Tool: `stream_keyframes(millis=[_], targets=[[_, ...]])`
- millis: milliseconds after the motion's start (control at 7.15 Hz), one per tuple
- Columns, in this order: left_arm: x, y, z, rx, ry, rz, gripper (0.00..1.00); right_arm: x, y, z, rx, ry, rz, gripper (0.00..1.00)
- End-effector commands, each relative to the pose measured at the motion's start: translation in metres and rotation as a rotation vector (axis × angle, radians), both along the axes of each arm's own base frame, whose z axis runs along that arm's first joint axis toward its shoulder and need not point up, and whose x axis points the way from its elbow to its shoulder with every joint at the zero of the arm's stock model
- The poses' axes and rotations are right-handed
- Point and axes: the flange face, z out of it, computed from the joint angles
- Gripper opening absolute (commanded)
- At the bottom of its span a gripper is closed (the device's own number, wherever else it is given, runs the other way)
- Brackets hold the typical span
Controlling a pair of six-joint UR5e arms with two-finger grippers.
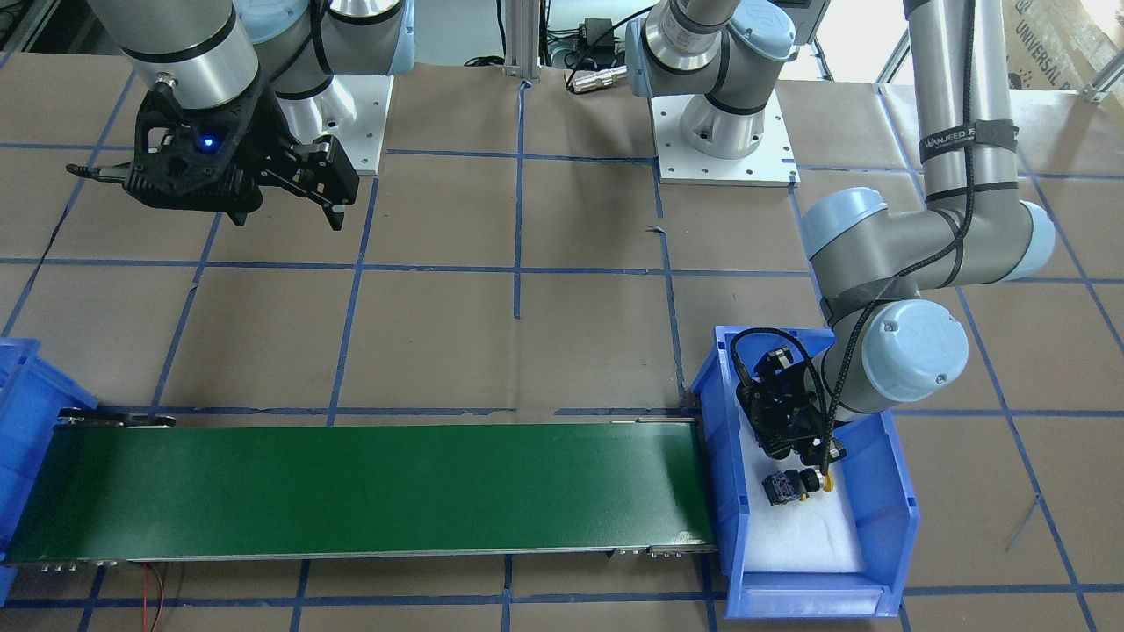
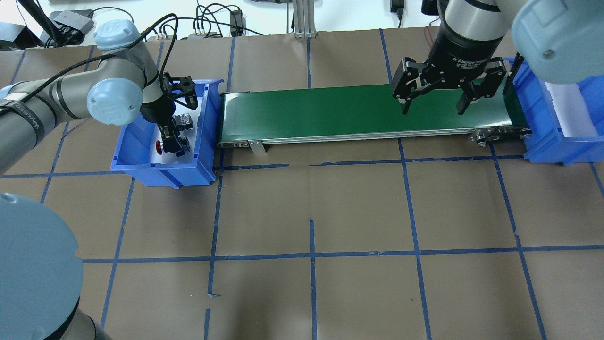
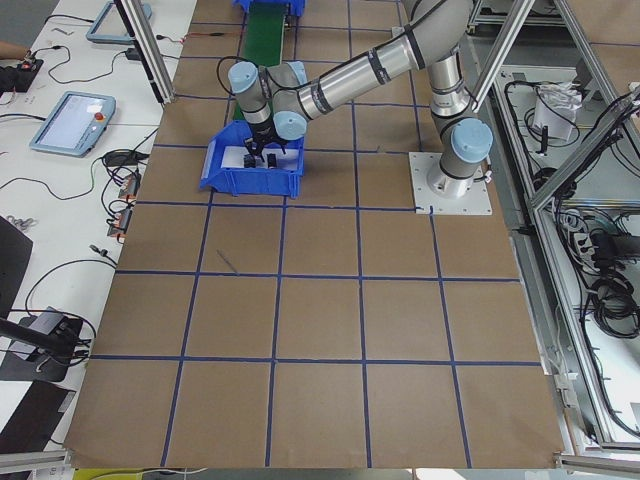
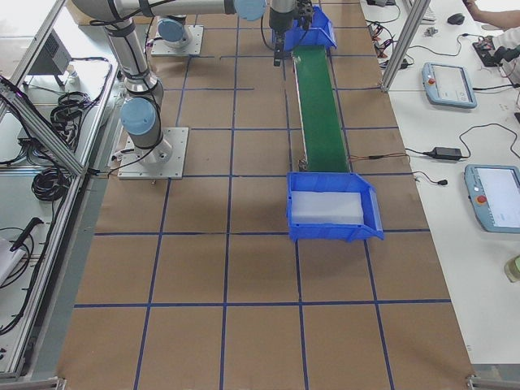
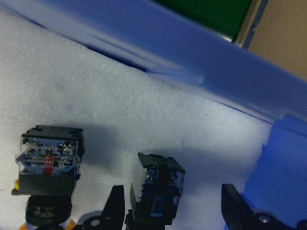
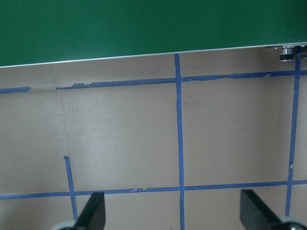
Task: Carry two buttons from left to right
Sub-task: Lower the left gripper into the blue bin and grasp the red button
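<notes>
My left gripper (image 5: 173,200) is down inside the blue bin (image 2: 160,171) at the left of the overhead view. Its jaws are spread and straddle the red button (image 5: 155,188), gripping nothing yet. In the wrist view that button sits low and centre, close against one finger with a wide gap to the other. The yellow button (image 5: 48,160) lies just beside it on the white foam, at the lower left. My worry is the squeeze: off-centre like this, the button may be shoved or twisted and caught only by a corner of its contact block, then drop on the lift. The other finger is near the bin wall and could snag it. The right gripper (image 2: 434,109) hangs spread and empty by the right end of the green belt (image 2: 330,111).
</notes>
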Motion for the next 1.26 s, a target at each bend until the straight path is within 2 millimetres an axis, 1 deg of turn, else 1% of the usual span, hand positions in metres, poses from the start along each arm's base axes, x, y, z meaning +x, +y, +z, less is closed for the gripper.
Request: stream_keyframes(millis=[0,140,420,560,700,1119], targets=[[0.003,-0.001,0.001,-0.002,-0.001,0.001,0.60,0.000,0.000,-0.004,0.007,0.002,0.001,1.00],[0.001,-0.006,0.004,-0.013,-0.006,-0.010,0.61,0.000,0.003,-0.008,0.017,0.002,0.001,1.00],[0.001,-0.003,-0.001,-0.016,-0.007,-0.014,0.62,0.000,0.003,-0.010,0.020,0.002,0.000,1.00],[0.002,-0.003,-0.002,-0.020,-0.006,-0.010,0.65,0.000,0.003,-0.010,0.020,0.001,0.000,1.00],[0.003,-0.002,-0.002,-0.019,-0.008,-0.009,0.65,0.000,0.003,-0.010,0.020,0.002,0.001,1.00],[-0.001,-0.006,-0.006,-0.031,-0.005,-0.016,0.68,-0.001,0.005,-0.013,0.035,0.001,0.000,1.00]])
